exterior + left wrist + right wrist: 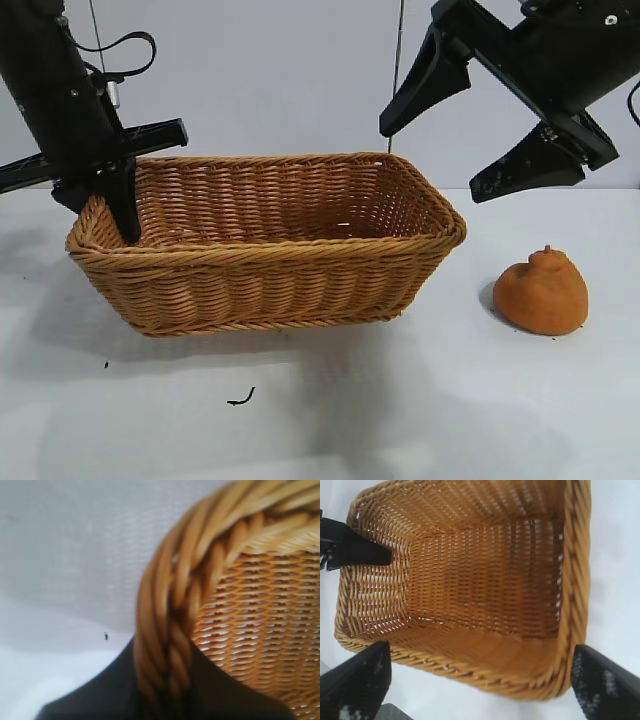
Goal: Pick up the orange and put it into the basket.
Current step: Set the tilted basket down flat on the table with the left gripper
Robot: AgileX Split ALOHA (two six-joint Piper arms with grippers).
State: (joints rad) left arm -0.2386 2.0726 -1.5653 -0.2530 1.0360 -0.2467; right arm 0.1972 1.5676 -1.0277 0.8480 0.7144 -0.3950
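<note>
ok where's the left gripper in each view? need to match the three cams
Exterior: left gripper at the picture's left, shut on the basket rim at its left end.
Left wrist: its own dark fingers along the bottom edge, astride the braided rim.
Right wrist: a dark finger pokes in from the left edge, inside the basket wall.
Shared landmark: the braided rim.
</note>
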